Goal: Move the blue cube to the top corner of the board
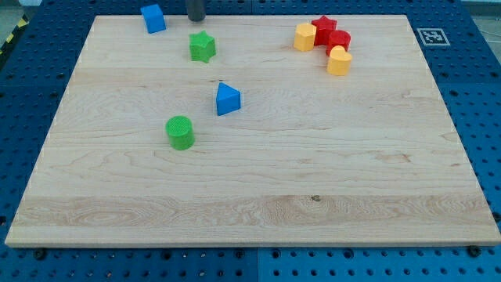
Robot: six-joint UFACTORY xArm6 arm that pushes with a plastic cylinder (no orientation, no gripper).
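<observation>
Broadly, the wooden counter (258,196) fills the view; the blue cube (153,18) sits near its top-left corner. My tip (196,19) rests just to the cube's right, apart from it. No pincer exists; the rod holds nothing.

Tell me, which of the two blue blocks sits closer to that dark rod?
The blue cube near the view's top left, just left of my tip. The other blue block, wedge-like, lies farther down toward the middle.
</observation>
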